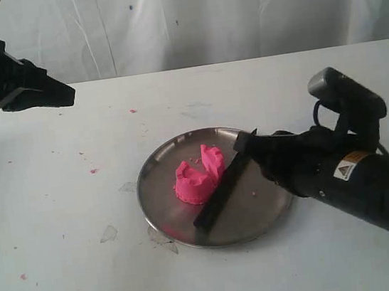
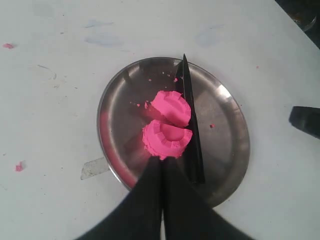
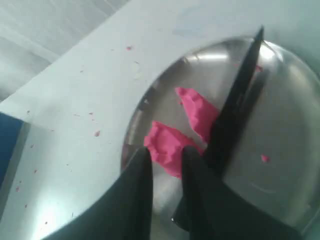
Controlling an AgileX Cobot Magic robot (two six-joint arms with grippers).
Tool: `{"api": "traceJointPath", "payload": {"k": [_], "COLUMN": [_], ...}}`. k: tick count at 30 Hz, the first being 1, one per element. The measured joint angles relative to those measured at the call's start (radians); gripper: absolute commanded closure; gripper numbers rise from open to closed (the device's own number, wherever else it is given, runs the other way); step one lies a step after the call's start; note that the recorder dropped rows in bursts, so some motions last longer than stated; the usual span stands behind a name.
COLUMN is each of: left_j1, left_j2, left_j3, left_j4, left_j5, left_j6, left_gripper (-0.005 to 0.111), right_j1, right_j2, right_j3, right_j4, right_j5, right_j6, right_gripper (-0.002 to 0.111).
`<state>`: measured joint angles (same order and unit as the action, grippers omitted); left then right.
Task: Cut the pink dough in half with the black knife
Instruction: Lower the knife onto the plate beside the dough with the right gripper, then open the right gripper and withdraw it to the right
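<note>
On the plate (image 1: 275, 214), the dough (image 1: 199, 177) is seen split in two beside the knife (image 1: 225, 190). The knife lies free of the right gripper (image 1: 252, 144); the left gripper (image 1: 58, 93) is held closed, well away from the plate.

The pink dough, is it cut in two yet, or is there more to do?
The pink dough already sits in two pieces on the steel plate. The black knife lies beside them, and the right gripper is clear of it. Only moving the arm away seems left.

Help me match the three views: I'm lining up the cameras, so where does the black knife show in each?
Exterior view: black knife lies diagonally on the steel plate, right of the pink dough.
Left wrist view: knife beside the dough.
Right wrist view: knife slants across the plate.
Shared landmark: the steel plate.
</note>
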<state>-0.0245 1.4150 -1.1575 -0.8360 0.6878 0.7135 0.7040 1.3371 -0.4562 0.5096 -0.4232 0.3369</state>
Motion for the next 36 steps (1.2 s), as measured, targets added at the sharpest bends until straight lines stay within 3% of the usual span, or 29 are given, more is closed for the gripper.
{"api": "traceJointPath", "payload": {"k": [1,8,19,36], "left_j1": [0.000,0.000,0.000,0.000], "left_j2": [0.000,0.000,0.000,0.000], "left_j3": [0.000,0.000,0.000,0.000], "left_j4": [0.000,0.000,0.000,0.000], "left_j5": [0.000,-0.001,-0.001,-0.001], "left_j6": [0.000,0.000,0.000,0.000], "left_gripper": [0.107,0.107,0.107,0.107], "right_j1": [0.011,0.135,0.355,0.378], "right_j2": [-0.043,-0.253,-0.434,-0.559], "right_j3": [0.005,0.010,0.012,0.012], "right_j4": [-0.019,-0.200,-0.231,-0.231], "right_j5": [0.000,0.002,0.002,0.002], "right_j6": [-0.041,-0.115,-0.109,-0.123], "right_gripper": [0.108,0.108,0.108,0.108]}}
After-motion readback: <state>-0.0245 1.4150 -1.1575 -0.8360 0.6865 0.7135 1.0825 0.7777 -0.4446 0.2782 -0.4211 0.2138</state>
